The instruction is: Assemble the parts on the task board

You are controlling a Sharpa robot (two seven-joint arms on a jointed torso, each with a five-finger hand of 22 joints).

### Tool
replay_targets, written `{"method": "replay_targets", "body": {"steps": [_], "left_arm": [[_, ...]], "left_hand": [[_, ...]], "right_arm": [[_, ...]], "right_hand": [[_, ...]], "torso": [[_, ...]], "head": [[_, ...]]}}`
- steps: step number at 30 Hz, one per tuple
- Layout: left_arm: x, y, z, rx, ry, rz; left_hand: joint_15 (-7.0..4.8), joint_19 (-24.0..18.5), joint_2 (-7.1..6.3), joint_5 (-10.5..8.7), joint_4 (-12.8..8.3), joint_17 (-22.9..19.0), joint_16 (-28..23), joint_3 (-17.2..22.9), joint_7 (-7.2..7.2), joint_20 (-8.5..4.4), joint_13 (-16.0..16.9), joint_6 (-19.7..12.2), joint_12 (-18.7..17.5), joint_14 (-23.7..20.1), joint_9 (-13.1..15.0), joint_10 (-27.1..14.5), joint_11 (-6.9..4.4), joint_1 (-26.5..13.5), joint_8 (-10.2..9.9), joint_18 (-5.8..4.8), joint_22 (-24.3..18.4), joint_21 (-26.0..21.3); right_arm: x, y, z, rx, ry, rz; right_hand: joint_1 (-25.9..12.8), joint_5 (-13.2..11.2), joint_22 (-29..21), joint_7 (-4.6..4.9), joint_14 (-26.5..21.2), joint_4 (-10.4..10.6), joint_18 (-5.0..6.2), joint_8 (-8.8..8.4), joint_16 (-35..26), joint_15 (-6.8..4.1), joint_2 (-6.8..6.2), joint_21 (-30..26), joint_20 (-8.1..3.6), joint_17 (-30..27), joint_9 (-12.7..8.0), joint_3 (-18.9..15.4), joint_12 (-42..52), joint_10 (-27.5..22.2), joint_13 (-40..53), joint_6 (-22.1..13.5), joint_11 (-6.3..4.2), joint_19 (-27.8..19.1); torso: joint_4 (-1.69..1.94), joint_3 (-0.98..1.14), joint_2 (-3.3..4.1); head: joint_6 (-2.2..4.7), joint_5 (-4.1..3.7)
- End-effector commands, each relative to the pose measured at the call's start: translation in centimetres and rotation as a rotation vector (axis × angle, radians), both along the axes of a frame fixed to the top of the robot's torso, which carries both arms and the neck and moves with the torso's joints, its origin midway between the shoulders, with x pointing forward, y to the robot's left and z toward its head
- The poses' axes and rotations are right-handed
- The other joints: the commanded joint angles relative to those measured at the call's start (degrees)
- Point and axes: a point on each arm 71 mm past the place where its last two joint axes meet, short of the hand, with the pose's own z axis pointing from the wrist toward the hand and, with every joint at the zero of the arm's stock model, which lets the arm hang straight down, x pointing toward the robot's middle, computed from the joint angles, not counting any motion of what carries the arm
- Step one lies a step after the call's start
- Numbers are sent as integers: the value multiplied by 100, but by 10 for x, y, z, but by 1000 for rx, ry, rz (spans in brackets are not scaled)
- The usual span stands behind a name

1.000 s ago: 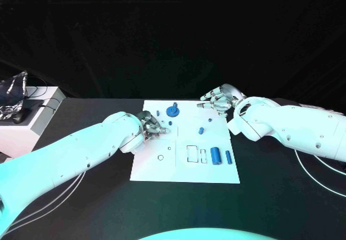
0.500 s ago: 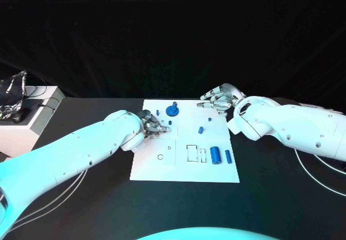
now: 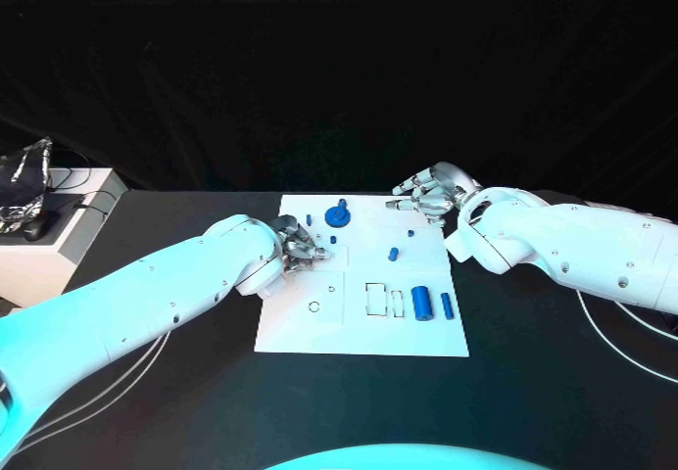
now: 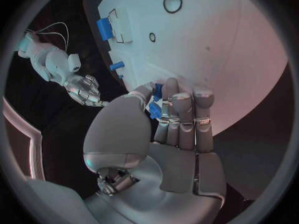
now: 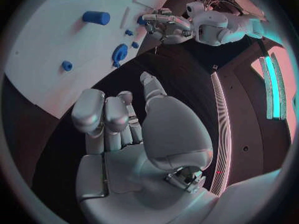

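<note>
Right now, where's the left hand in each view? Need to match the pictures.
Head view: left hand at the left edge of the task board.
Left wrist view: fills the middle, pinching a small blue part.
Right wrist view: across the board, at its edge.
Shared landmark: the white task board.

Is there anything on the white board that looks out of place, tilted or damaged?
Nothing stands out. The task board lies flat, the loose blue parts rest on it, and the left robot hand pinches one small blue part.
</note>
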Motion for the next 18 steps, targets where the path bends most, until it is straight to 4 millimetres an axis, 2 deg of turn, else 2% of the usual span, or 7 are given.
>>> {"method": "replay_targets", "body": {"steps": [1, 2, 5, 7, 13, 18], "left_arm": [[-4, -1, -5, -2, 34, -16], [-4, -1, -5, -4, 35, -17], [-5, -1, -4, -11, 37, -21], [-6, -1, -4, -17, 39, -22], [-7, 0, -3, -32, 41, -19], [-7, 2, -2, -45, 44, -19]], "left_hand": [[23, -60, -31, 41, -868, -19, -44, 1047, 23, -11, -21, -113, -41, -39, 76, -48, 4, -76, 64, -81, 96, -49], [39, -64, -36, 76, -980, -20, -48, 1167, 48, -4, -25, -144, -48, -46, 100, -56, 12, -149, 66, -71, 106, -47], [48, -88, -2, 143, -1065, -28, -59, 1231, 92, 8, -29, -151, -54, -62, 88, -81, 32, -205, 9, -57, 107, -70], [55, -102, 53, 167, -1205, -29, -59, 1280, 109, 32, -62, -132, -84, -70, 117, -89, 41, -308, -59, -33, 122, -75], [60, -103, 51, 305, -1294, -34, -63, 1437, 150, 32, -78, -70, -87, -72, 54, -93, 52, -380, -181, -18, 139, -71], [57, -136, 43, 360, -1427, -48, -64, 1624, 140, 20, -72, -51, -66, -76, 42, -99, 41, -470, -135, -13, 155, -90]], "right_arm": [[0, 1, -1, -8, 6, 19], [0, 1, -1, -8, 6, 20], [0, 1, -1, -8, 8, 21], [0, 1, -1, -9, 9, 21], [-1, 1, -2, -9, 12, 22], [-1, 1, -3, -10, 14, 22]], "right_hand": [[-57, 18, 698, 49, 23, -22, 70, -19, -21, -3, 4, -21, 5, -4, 3, -3, 10, -7, 5, 5, -5, 228], [-57, 18, 698, 49, 23, -22, 70, -19, -21, -3, 4, -21, 5, -4, 3, -3, 10, -7, 5, 5, -5, 228], [-57, 18, 698, 49, 23, -22, 70, -19, -21, -3, 4, -21, 5, -4, 3, -3, 10, -7, 5, 5, -5, 228], [-57, 25, 698, 48, 24, -25, 70, -19, -19, -4, 6, -21, 4, -3, 3, -2, 14, -2, 9, 6, -6, 228], [-58, 31, 698, 47, 24, -27, 70, -19, -18, -4, 8, -21, 3, -2, 3, -1, 16, 2, 13, 7, -6, 228], [-60, 58, 699, 47, 24, -31, 68, -18, -20, -5, 9, -14, 3, -5, 3, -1, 13, 4, 14, 12, -8, 228]], "torso": [[-2, -4, -1], [1, -4, 0], [3, -5, 1], [5, -4, -1], [3, -3, -2], [-1, 2, -6]], "head": [[4, 7], [4, 7], [4, 6], [5, 8], [13, 20], [20, 30]]}}
